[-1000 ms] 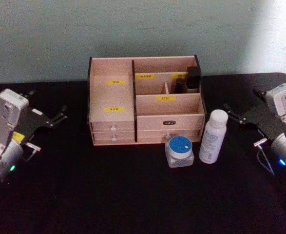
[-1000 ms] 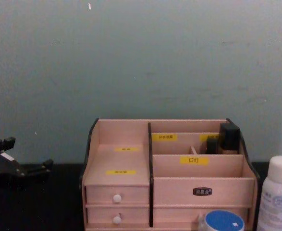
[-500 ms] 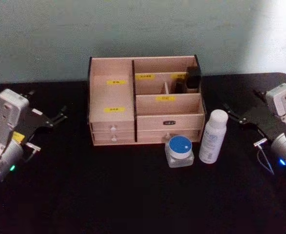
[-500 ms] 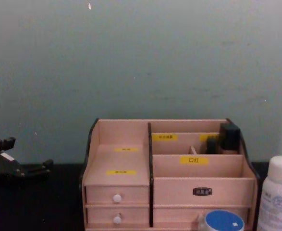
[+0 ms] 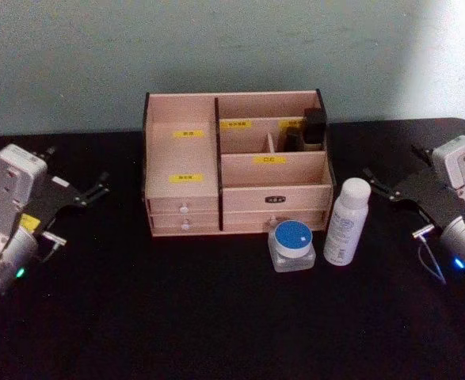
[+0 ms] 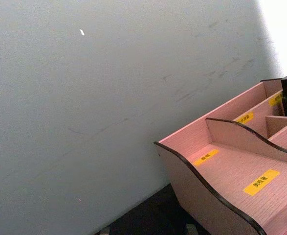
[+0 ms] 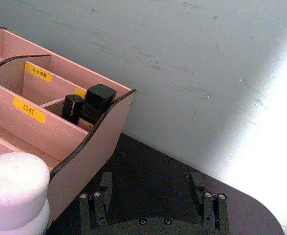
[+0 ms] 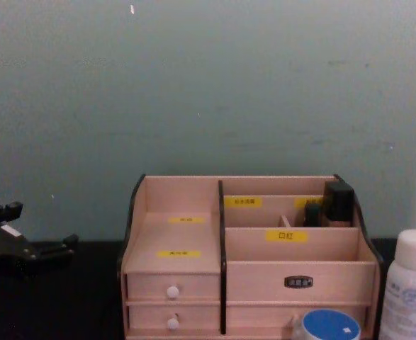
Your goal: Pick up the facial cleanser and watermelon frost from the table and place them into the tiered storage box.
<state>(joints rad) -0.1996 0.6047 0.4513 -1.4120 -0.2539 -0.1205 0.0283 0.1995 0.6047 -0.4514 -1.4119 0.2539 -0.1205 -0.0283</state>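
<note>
Head view: the box (image 5: 276,198) stands at the back middle of the black table (image 5: 177,317), against the wall (image 5: 216,47), drawers facing the robot. A dark container (image 5: 314,127) stands in its rear right compartment. The jar (image 5: 293,245), blue-lidded, sits upright on the table just in front of the right-hand drawers. The bottle (image 5: 345,226), white and capped, stands upright just right of the jar at the box's front right corner; contact with the box cannot be determined. Neither item is in the box. The left hand (image 5: 74,168) hangs over the table's left side, well clear of the box, spread wide and holding nothing. The right hand (image 5: 392,162) is at the table's right side, near the bottle but apart from it, also wide and holding nothing. Left wrist view: the box's curved left wall and its stepped, yellow-labelled left compartments are seen against the wall. Right wrist view: the right hand's fingers (image 7: 104,188) stand well apart with nothing between them; the bottle's cap lies close against the box's right wall, with the dark container behind the partition. Chest view: the left hand shows at the left edge, fingers spread, apart from the box; the jar's lid shows before the lower drawer, and the bottle stands at the right edge.
</note>
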